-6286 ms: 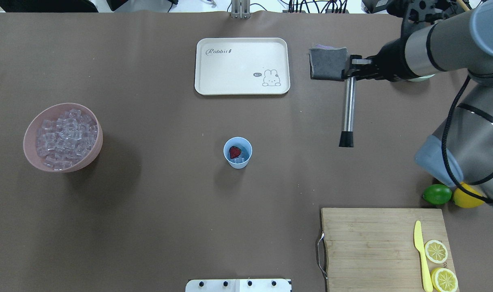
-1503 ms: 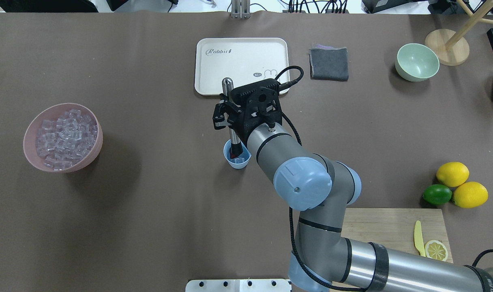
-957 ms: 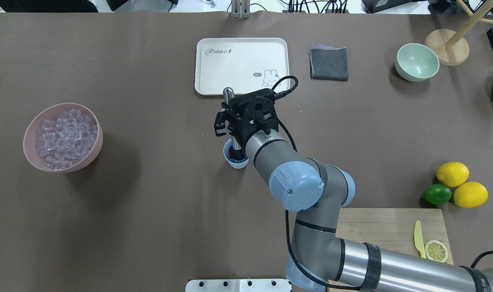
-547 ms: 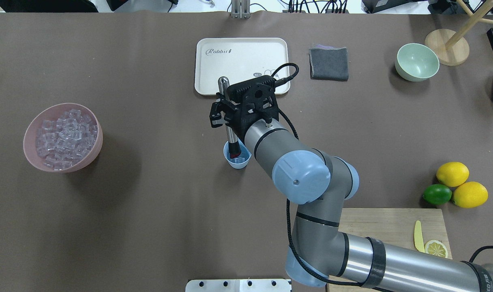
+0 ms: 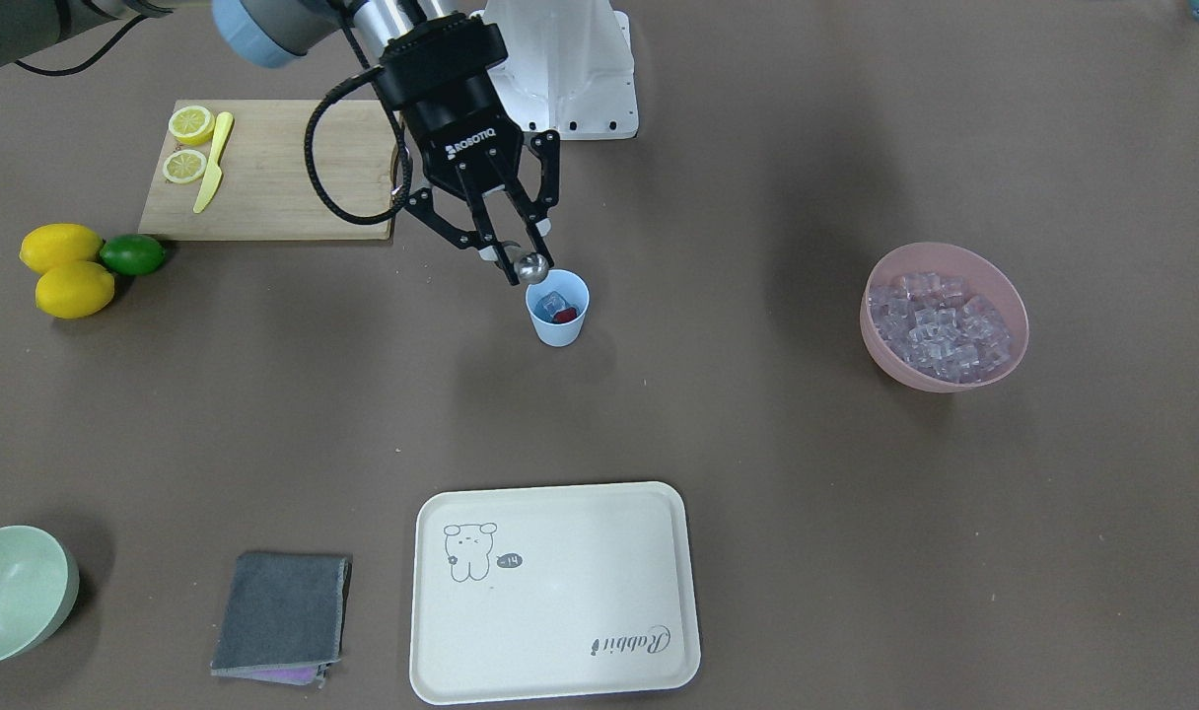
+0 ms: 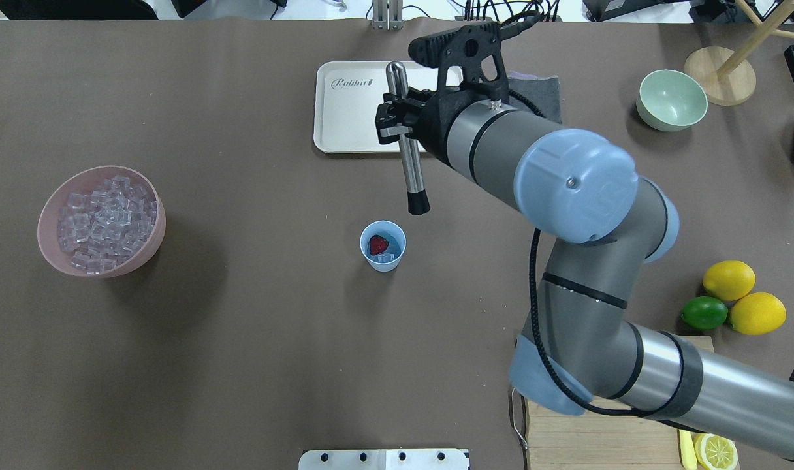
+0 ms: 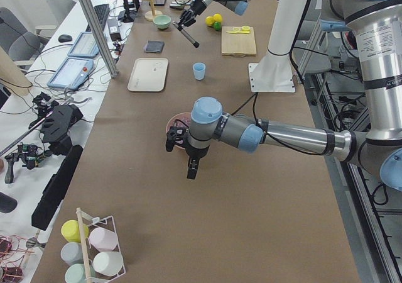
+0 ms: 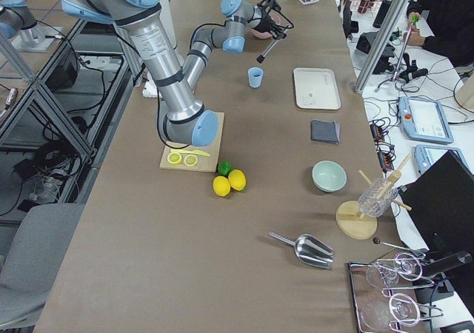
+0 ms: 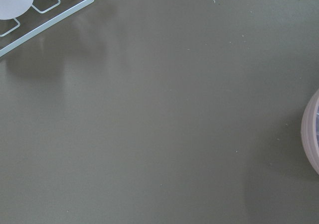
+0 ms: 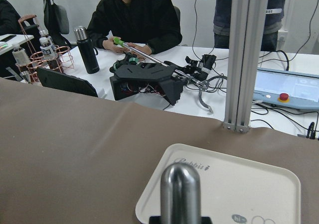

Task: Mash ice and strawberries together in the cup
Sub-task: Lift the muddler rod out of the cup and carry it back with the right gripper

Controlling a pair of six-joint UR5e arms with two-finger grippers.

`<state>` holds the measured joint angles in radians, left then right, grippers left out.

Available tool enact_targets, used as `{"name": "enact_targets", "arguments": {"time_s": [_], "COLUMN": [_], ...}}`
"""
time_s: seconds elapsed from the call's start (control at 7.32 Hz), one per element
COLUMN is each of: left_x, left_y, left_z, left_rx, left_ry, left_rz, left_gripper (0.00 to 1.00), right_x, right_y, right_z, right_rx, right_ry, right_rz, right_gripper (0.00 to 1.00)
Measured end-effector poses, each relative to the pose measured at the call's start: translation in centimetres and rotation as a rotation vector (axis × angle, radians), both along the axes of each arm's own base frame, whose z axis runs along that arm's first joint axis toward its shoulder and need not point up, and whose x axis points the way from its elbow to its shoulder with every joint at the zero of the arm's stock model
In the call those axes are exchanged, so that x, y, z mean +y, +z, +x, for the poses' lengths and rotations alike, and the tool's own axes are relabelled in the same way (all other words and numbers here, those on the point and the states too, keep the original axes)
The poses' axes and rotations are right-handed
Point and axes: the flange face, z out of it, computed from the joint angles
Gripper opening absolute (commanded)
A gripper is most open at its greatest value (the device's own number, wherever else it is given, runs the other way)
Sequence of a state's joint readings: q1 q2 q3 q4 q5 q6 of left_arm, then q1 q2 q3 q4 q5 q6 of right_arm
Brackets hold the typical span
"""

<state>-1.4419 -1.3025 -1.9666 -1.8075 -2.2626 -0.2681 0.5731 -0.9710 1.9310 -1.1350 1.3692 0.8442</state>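
The pale-blue cup (image 6: 382, 245) stands mid-table with the red strawberry (image 6: 378, 245) and a few ice cubes (image 6: 388, 258) inside; the front view shows the cup (image 5: 557, 314) too. My right gripper (image 6: 400, 123) is shut on a steel muddler (image 6: 410, 170). It holds the muddler tilted in the air, its black tip above the table just beyond the cup. In the front view the right gripper (image 5: 521, 251) hangs beside the cup's rim. My left gripper (image 7: 191, 168) hovers by the pink bowl of ice (image 6: 101, 222); I cannot tell how its jaws stand.
A cream tray (image 6: 345, 130) lies beyond the cup, with a grey cloth (image 6: 547, 91) and a mint-green bowl (image 6: 671, 100) to its right. Lemons and a lime (image 6: 704, 313) sit beside the wooden board (image 5: 264, 177) at the near right.
The right gripper has lifted the muddler out of the cup and carried it up and away toward the tray. The cup and its contents stay in place.
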Motion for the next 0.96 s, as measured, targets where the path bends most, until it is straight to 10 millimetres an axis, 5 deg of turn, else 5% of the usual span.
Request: {"name": "enact_targets", "arguments": {"time_s": [0.55, 0.96], "left_x": [0.5, 0.1], "left_y": [1.4, 2.4], "left_z": [-0.2, -0.2], "left_rx": [-0.001, -0.004], "left_ry": [-0.002, 0.023], "left_rz": [-0.020, -0.015], "left_gripper": [0.97, 0.97], "right_x": [-4.8, -8.2], "right_y": [14.6, 26.8], "right_z": [7.8, 10.9], "right_rx": [0.129, 0.191], "right_ry": [-0.164, -0.271], "right_rz": [-0.262, -0.527], "right_gripper": [0.00, 0.00]}}
